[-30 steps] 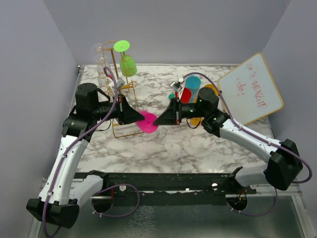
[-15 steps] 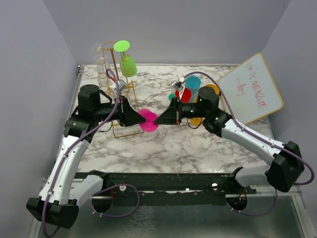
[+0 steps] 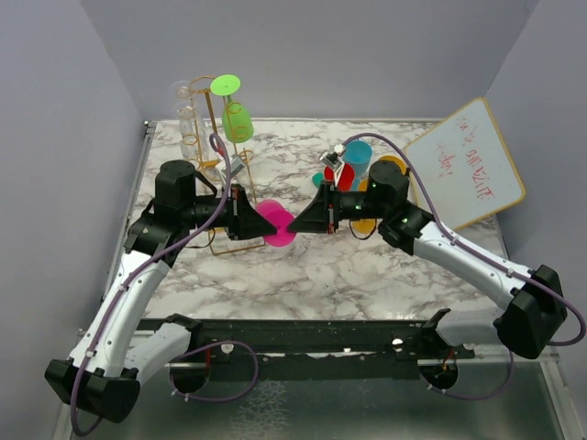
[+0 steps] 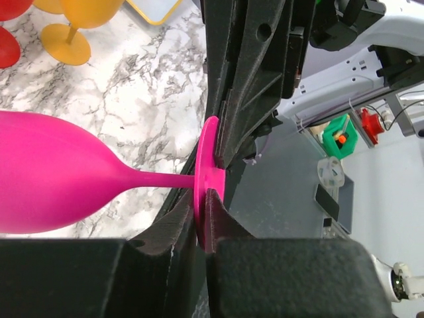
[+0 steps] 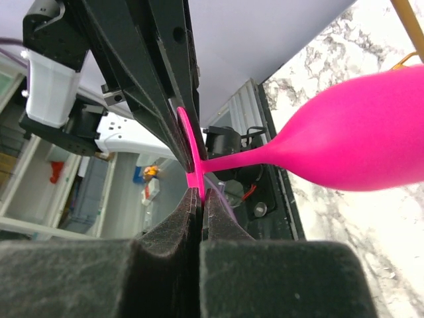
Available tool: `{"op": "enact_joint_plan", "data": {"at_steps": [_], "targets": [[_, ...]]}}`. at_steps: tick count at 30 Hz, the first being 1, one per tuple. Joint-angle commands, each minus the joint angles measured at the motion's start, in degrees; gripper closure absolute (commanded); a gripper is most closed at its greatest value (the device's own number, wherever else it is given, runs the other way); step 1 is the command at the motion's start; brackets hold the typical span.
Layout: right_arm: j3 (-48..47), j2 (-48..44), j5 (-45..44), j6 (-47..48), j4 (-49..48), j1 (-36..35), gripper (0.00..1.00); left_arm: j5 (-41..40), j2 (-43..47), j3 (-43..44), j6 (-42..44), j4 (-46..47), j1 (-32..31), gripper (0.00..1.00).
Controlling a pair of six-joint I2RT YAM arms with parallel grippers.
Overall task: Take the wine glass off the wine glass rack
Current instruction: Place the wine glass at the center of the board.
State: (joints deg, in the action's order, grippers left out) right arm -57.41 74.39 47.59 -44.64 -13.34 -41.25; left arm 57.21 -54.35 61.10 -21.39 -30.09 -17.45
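A pink wine glass (image 3: 276, 225) hangs in the air between my two grippers, upside down, just right of the gold wire rack (image 3: 216, 151). My left gripper (image 3: 265, 223) is shut on the edge of its foot; in the left wrist view the foot (image 4: 207, 159) sits between my jaws (image 4: 202, 213) and the bowl (image 4: 46, 175) points left. My right gripper (image 3: 293, 223) is shut on the opposite edge of the same foot (image 5: 190, 156), with the bowl (image 5: 361, 139) at the right. A green glass (image 3: 237, 121) and clear glasses (image 3: 188, 119) hang on the rack.
A teal cup (image 3: 357, 156), red and orange glasses (image 3: 346, 176) stand behind my right gripper; the orange glass also shows in the left wrist view (image 4: 74, 26). A yellow-framed whiteboard (image 3: 465, 165) leans at the right. Grey walls close off the table's back and sides.
My left arm has moved to the right, bringing its gripper closer to the right gripper at the pink glass's foot. The glass and right arm have shifted only slightly.
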Motion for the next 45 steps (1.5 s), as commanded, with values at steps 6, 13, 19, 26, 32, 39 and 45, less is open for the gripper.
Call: {"op": "enact_joint_plan", "data": {"at_steps": [6,13,19,26,32,39,45], "targets": [[-1.2,-2.9,-3.8,4.7,4.7,-0.3,0.90,-3.7,0.4,0.9,1.4,-0.9,-2.4,1.00],[-5.5,-6.5,-4.4,15.1,15.0,-0.2,0.36,1.0,0.9,-0.1,2.8,-0.7,-2.8,1.00],[-10.1,-9.6,-20.7,21.1,27.6,3.2,0.11,3.6,3.6,-3.7,4.1,3.0,-6.6,1.00],[-7.7,-3.0,3.5,11.5,20.8,16.1,0.10,7.6,5.4,-4.5,7.8,11.0,-13.8,1.00],[-1.0,-3.6,14.4,4.4,6.0,16.1,0.10,4.1,5.8,-5.7,18.1,12.1,-20.1,1.00],[1.0,-4.0,20.7,2.4,1.8,16.1,0.10,4.6,5.7,-8.2,23.3,15.8,-23.7,1.00],[2.5,-3.8,23.7,-4.3,-6.0,16.2,0.19,6.0,5.6,-10.4,26.7,17.6,-24.7,1.00]]}}
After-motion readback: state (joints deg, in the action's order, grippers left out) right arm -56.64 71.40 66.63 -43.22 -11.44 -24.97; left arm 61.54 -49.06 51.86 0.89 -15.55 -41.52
